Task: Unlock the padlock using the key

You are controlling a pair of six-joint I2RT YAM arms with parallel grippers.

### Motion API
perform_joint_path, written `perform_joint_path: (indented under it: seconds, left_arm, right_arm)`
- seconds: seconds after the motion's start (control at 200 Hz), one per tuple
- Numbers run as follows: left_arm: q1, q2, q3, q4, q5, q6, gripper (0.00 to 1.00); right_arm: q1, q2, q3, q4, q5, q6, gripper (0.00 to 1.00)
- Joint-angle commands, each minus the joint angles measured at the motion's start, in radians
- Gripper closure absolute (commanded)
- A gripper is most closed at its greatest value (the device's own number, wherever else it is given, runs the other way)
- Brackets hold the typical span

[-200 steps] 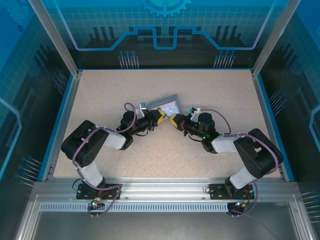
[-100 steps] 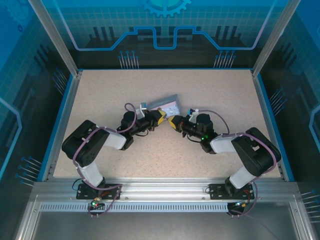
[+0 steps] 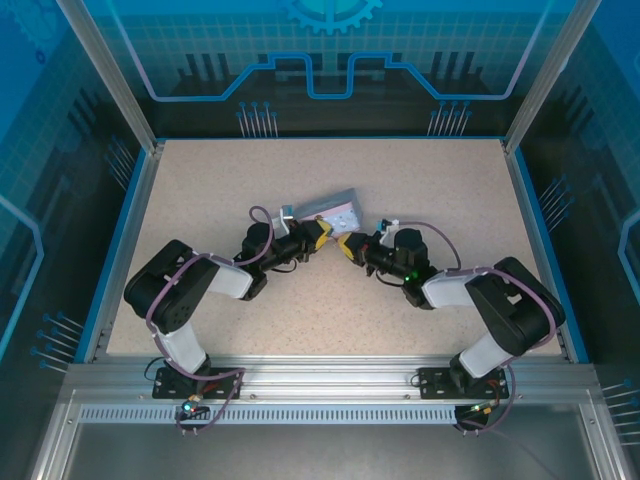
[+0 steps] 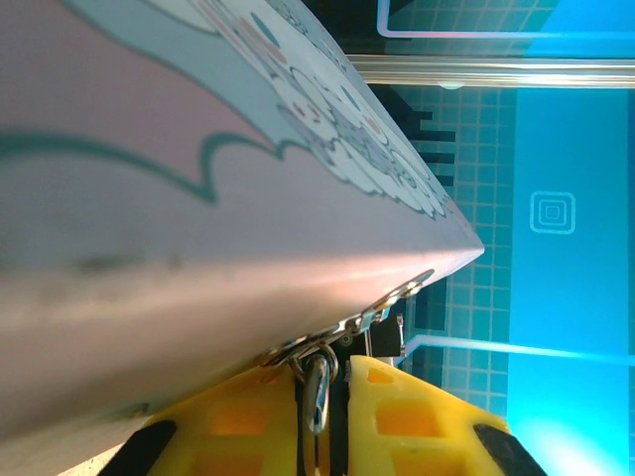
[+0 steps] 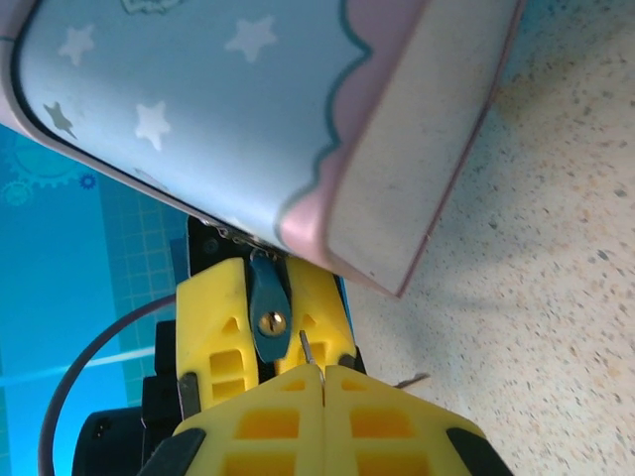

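Gripping, left end effector (image 4: pixel 322 402): narrow, its yellow fingers clamped on the padlock (image 5: pixel 266 315) at the near edge of the tin (image 3: pixel 330 211).
Padlock: grey-blue body between those fingers, brass keyhole facing the right wrist camera; shackle looped through the tin's metal hasp (image 4: pixel 389 309).
Right end effector (image 5: pixel 323 382): fingers pressed together, pinching the key (image 5: pixel 307 349).
Key: thin dark sliver standing out of the closed fingertips. Its tip is just beside the keyhole, not in it.
Tin: pale blue box mid-scene above the speckled worktop (image 3: pixel 420 180), lid shut, contents hidden.
Both end effectors, top view: meeting tip to tip at the tin's near edge. Padlock and key are too small to pick out from above.
Hard to make out: the left wrist view is so close that the tin's side is a blur. The lower part of the shackle is lost between the fingers.
Print: white stars on pale blue with a pink scalloped band. Cartoon figures on the lid are out of focus, and any lettering cannot be read.
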Motion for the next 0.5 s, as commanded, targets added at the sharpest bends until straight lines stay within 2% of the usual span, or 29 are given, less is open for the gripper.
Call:
perform_joint_path:
  seconds: [0.0,0.215,0.495]
  left_arm:
    - [-0.003,0.006,0.011,0.086,0.002,0.003,1.00]
    - [-0.003,0.006,0.014,0.084,0.002,0.004,1.00]
    - [-0.003,0.005,0.015,0.074,0.002,0.005,1.00]
  right_arm:
    - [-0.018,-0.055,-0.029,-0.045,0.007,-0.036,1.00]
    - [-0.030,-0.112,-0.015,-0.105,0.003,-0.060,1.00]
    - [-0.026,-0.088,0.036,-0.104,-0.007,-0.053,1.00]
